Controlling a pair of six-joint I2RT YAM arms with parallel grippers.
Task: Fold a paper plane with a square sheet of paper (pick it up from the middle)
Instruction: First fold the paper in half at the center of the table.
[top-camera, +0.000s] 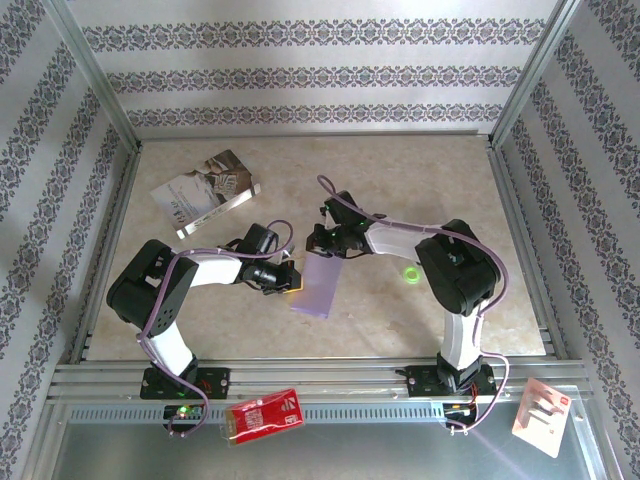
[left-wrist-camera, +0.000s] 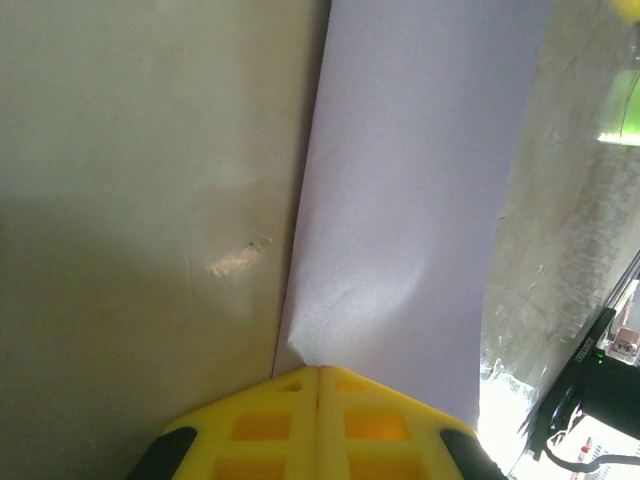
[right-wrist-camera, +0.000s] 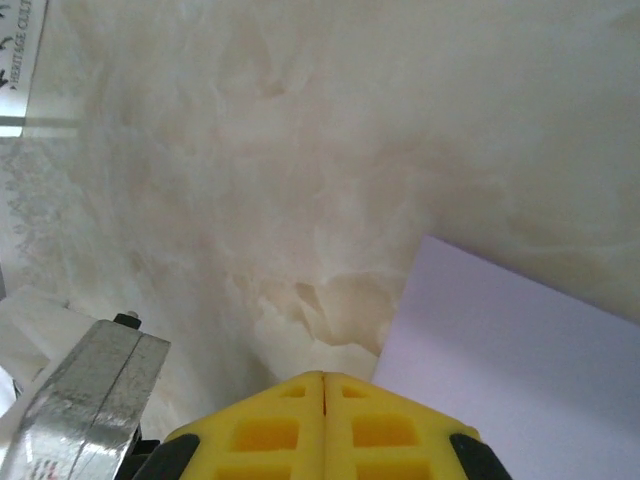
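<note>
The square sheet of paper (top-camera: 318, 285) is pale lilac and lies on the table as a narrow rectangle between the two arms. My left gripper (top-camera: 292, 278) is at its left edge with the yellow fingers together. In the left wrist view the paper (left-wrist-camera: 420, 200) puckers right at the closed tips of that gripper (left-wrist-camera: 318, 368), its edge pinched between them. My right gripper (top-camera: 322, 247) hovers at the sheet's far end. In the right wrist view its tips (right-wrist-camera: 324, 375) are shut on nothing, and the paper (right-wrist-camera: 520, 350) lies just to their right.
A grey-white printed booklet (top-camera: 205, 192) lies at the back left. A red packet (top-camera: 263, 415) and a white-and-red packet (top-camera: 543, 415) sit in front of the arm bases. A green spot (top-camera: 411, 273) shows on the table by the right arm. Metal rails frame the table.
</note>
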